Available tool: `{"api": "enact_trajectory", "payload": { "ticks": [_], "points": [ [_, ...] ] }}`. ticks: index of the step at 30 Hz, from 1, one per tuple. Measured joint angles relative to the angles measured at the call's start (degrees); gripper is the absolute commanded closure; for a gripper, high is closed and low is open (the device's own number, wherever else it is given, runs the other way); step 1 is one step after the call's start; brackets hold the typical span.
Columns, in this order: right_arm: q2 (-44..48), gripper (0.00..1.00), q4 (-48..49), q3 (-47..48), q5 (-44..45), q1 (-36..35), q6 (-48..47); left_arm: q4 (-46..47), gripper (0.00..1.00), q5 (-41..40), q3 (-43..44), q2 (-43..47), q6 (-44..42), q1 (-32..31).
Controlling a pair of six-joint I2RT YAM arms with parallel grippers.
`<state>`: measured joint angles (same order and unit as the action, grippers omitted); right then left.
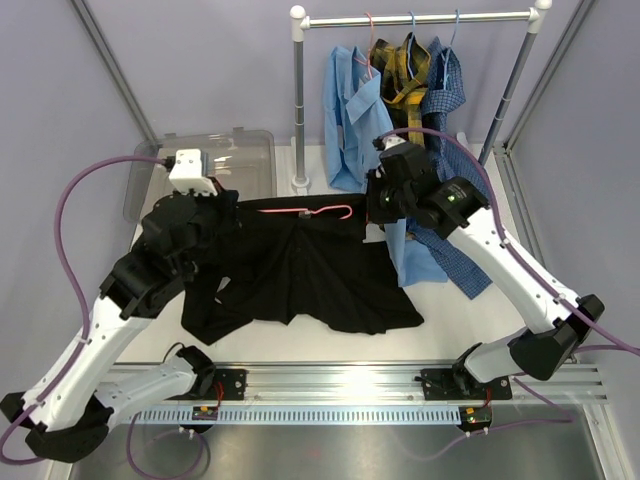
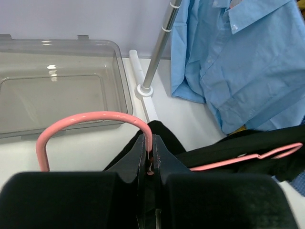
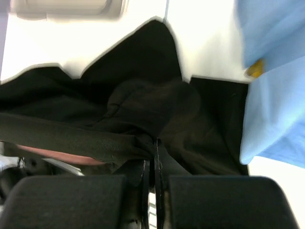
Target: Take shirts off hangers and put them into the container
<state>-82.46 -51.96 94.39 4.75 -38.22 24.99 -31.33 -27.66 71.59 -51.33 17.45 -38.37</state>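
Since the black shirt (image 1: 300, 285) lies spread on the white table (image 1: 450, 320) with the pink hanger (image 2: 90, 117) partly inside its top edge, the arms appear to split the work. The left gripper (image 2: 150, 167) is pinched tight on the thin, glossy wire just below its rounded hook, seemingly to anchor it. At three o'clock of the collar, the right gripper (image 3: 155, 150) has its fingers closed on a fold of soft matte cloth, probably to draw it off. The container (image 2: 121, 71), smooth translucent grey with rounded corners, waits at ten o'clock of the shirt. The light blue shirt (image 1: 350, 120) hangs from the metal rail (image 1: 420, 17) at one o'clock.
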Motion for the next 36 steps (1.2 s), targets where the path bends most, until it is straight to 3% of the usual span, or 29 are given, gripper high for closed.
{"api": "enact_trajectory", "payload": {
  "ticks": [7, 11, 14, 18, 24, 29, 36],
  "points": [
    [0.02, 1.00, 3.28, -10.19, -12.02, 0.39, -2.91, 0.61, 1.00, 6.86, 0.00, 2.91, 0.98, 1.38],
    [0.31, 0.58, 5.57, -13.51, -17.00, 1.07, -4.74, 1.77, 1.00, 9.88, 0.02, 2.27, 2.32, 1.73],
    [2.10, 0.34, 6.62, -16.44, -18.88, 1.22, -7.34, 3.13, 1.00, 10.64, 0.11, 1.31, 3.43, 1.97],
    [7.48, 0.13, 4.68, -17.62, -17.79, 1.27, -11.54, 4.42, 1.00, 10.32, 0.68, -0.07, 3.69, 2.01],
    [19.67, 0.09, -1.20, -16.44, -10.71, 1.97, -19.10, 5.31, 1.00, 10.29, 0.68, -0.81, 4.87, 2.01],
    [23.08, 0.10, -5.92, -10.56, -5.09, 2.05, -22.93, 5.77, 1.00, 9.92, 0.68, -2.89, 4.57, 2.01],
    [22.32, 0.09, -6.84, -0.04, -11.96, 2.23, -25.14, 5.33, 1.00, 11.69, 1.88, -8.94, 2.47, 1.97]
  ]
}}
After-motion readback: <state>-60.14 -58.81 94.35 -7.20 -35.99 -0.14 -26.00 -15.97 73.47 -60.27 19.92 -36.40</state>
